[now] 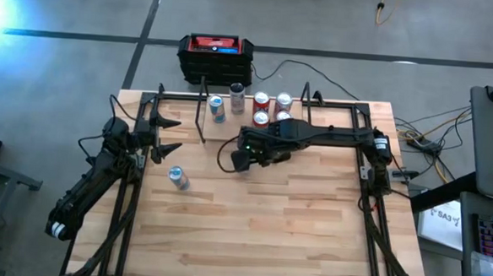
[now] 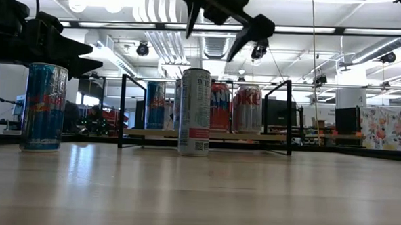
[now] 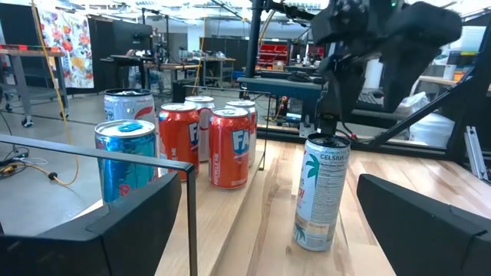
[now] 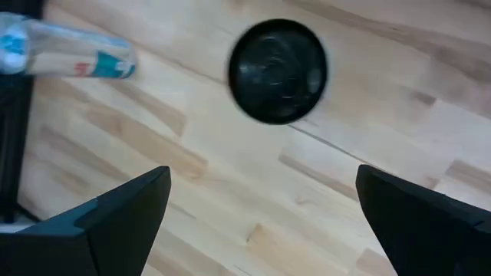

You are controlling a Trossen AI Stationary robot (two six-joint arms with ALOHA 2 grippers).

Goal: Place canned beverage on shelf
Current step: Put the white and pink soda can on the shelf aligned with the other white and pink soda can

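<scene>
Wooden surface, slatted, carrying all. Two dark arms. Right gripper above white Celsius can, fingers spread wide, nothing held; can upright on surface just in front of shelf. Left gripper at surface's left side, fingers wide apart, empty. Shelf cans seen from above: six – one blue, three silver, two red. One more blue can upright on surface, left, off shelf.
</scene>
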